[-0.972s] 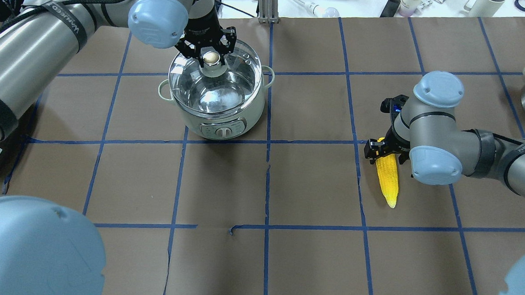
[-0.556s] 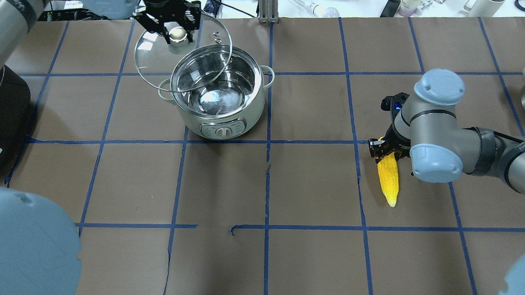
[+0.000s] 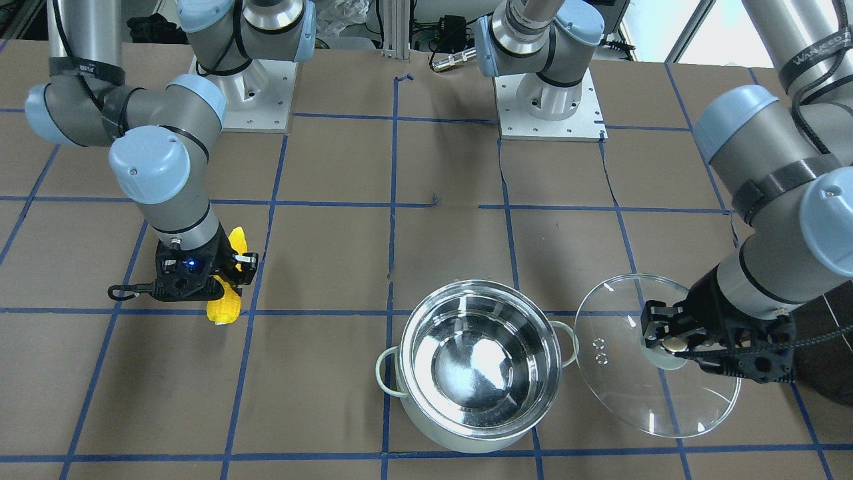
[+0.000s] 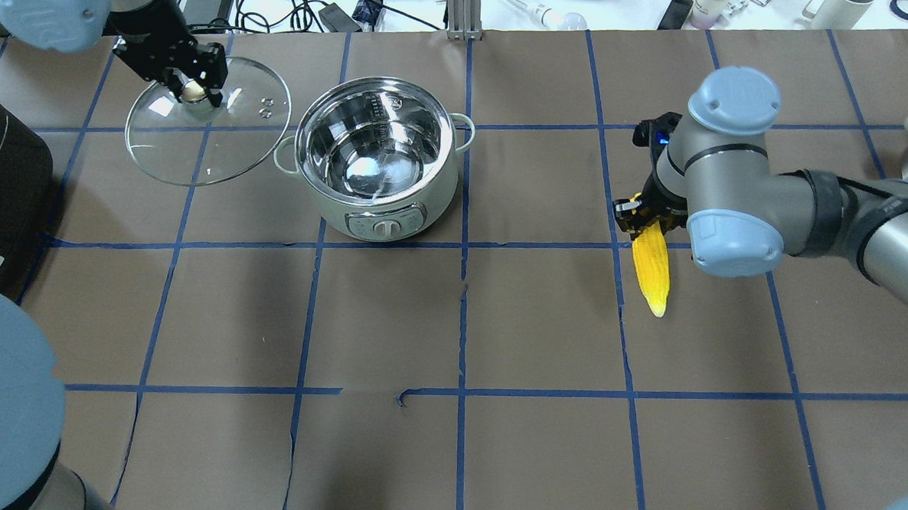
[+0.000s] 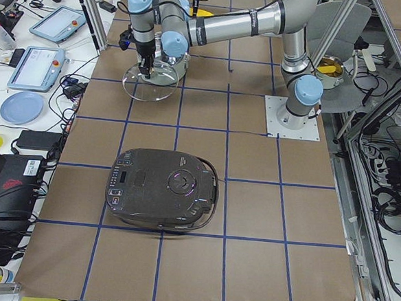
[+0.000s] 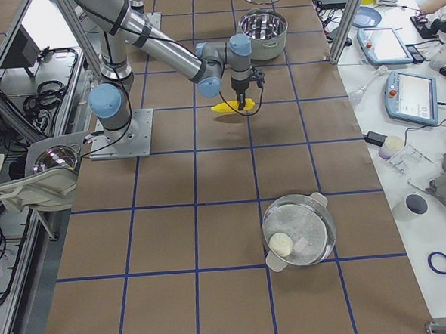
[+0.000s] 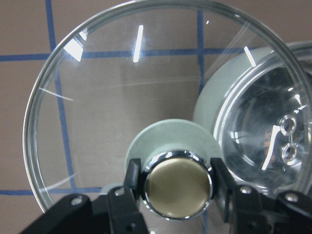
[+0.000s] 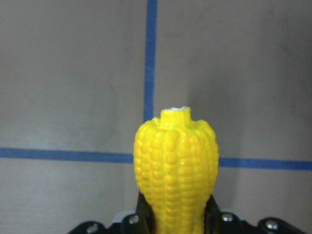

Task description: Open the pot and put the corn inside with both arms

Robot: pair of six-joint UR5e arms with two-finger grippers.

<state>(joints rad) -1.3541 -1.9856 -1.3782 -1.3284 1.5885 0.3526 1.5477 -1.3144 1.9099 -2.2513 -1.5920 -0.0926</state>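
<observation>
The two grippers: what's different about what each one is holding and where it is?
The left gripper clamps the metal knob of the clear glass lid, while the right gripper clamps the yellow corn near its thick end. The left gripper holds its load right beside the open pot; the right gripper is well off on the pot's other side. Both are black two-finger grippers, each shut on something.

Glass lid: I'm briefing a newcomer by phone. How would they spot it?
Find the open steel pot on the brown gridded table. Beside it, on the robot's left, the left pincer holds the lid by its metal knob. Unlike its neighbours, it is a flat, see-through disc.
</observation>
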